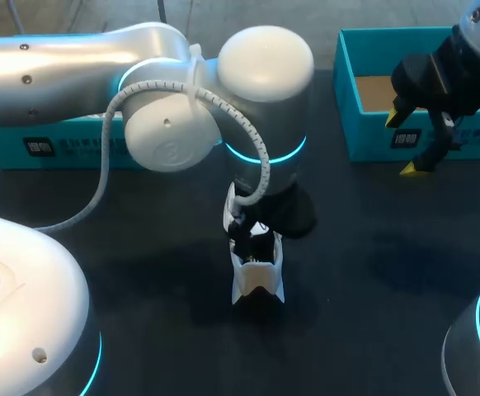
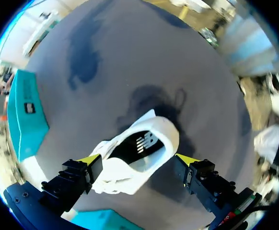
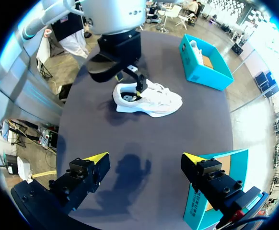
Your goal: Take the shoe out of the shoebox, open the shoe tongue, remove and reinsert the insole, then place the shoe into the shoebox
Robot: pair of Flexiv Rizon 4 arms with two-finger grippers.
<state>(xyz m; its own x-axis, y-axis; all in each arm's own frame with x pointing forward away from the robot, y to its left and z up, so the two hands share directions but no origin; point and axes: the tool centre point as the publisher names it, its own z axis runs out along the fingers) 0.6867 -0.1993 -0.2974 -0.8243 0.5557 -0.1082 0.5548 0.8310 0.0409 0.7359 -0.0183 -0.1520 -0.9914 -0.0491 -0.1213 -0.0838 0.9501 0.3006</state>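
A white shoe [image 1: 258,280] lies on its sole on the dark table [image 1: 372,264], near the middle. My left gripper [image 1: 255,247] points straight down over its heel end. In the left wrist view the shoe [image 2: 139,158] sits between the open fingers of that gripper [image 2: 138,159], its dark insole showing in the mouth. My right gripper [image 1: 402,144] hangs open at the front wall of a teal shoebox [image 1: 372,136] at the back right. It holds nothing. In its own view the shoe [image 3: 149,98] lies well ahead of the right gripper [image 3: 144,157].
A second teal box [image 1: 50,148] stands at the back left, partly hidden by my left arm; in the right wrist view this box [image 3: 204,64] has something white inside. The near teal box [image 3: 216,191] is beside my right finger.
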